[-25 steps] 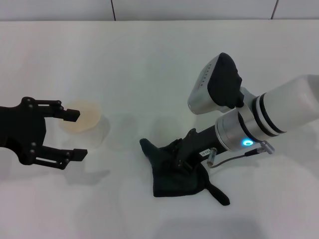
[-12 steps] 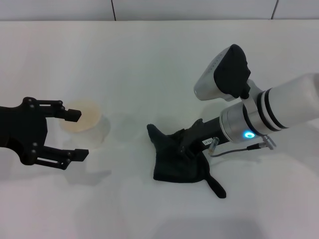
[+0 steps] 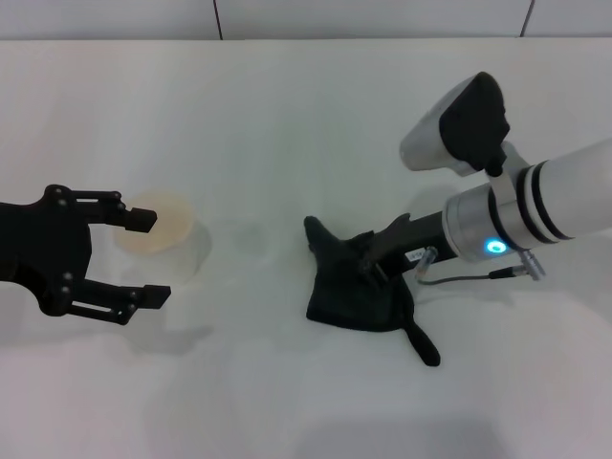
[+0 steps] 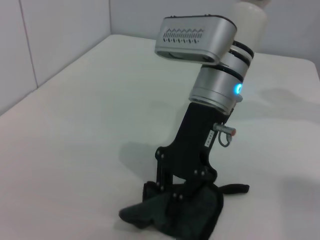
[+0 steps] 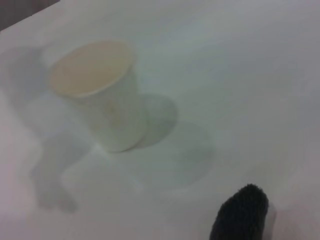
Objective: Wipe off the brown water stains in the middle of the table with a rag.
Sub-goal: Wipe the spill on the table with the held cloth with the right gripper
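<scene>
Right gripper (image 3: 368,265) clamped on the rag (image 3: 359,296), pressing it onto the worktop (image 3: 287,124).
Left gripper (image 3: 143,256) hangs open beside the cup (image 3: 163,237).

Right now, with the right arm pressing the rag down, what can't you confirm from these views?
- Brown water stains: none visible on the table; any remainder would lie under the rag.
- Right gripper: fingertips buried in the cloth in the head and left wrist views, so their state is unclear.
- Cup: contents unreadable, right wrist view blurred.
- Left gripper: arm cut by the head view's edge.
</scene>
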Robot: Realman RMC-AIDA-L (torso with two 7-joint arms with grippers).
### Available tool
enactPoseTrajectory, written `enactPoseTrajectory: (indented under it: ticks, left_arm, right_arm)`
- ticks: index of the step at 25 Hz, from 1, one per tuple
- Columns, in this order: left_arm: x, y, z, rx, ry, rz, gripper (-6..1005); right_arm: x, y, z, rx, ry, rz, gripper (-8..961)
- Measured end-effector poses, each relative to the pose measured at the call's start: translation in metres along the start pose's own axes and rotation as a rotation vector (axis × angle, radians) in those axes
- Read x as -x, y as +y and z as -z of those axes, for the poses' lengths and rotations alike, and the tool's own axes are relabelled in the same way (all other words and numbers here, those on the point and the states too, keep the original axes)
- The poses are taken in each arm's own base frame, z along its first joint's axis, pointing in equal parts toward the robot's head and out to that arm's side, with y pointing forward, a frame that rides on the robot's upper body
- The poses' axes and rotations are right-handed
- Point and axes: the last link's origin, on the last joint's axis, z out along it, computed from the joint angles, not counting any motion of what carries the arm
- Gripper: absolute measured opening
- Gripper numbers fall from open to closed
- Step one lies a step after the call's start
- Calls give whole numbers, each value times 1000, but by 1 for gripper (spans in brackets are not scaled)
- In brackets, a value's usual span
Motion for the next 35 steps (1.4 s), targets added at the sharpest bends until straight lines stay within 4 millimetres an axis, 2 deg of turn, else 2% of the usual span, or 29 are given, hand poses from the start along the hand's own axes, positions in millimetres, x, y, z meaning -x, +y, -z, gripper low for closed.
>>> enactPoseTrajectory:
  ticks: [8,15,27,35]
  left_arm:
    - [0,-1,0,-8,1,-4,861]
    - [0,-2,0,-12,-2,-3,861]
    - [2,-1,1,-12,-3,1,861]
    - [1,-1,1,-13,0,-9,861]
  right_arm:
    - [-1,-5,9,-10,-26,-4,111]
    - [-12,-16,34,-29,-102,-37,121]
    - [-28,-19,41,-31,-100,-40,139]
    - [-38,-23,57,3,-206,-66,151]
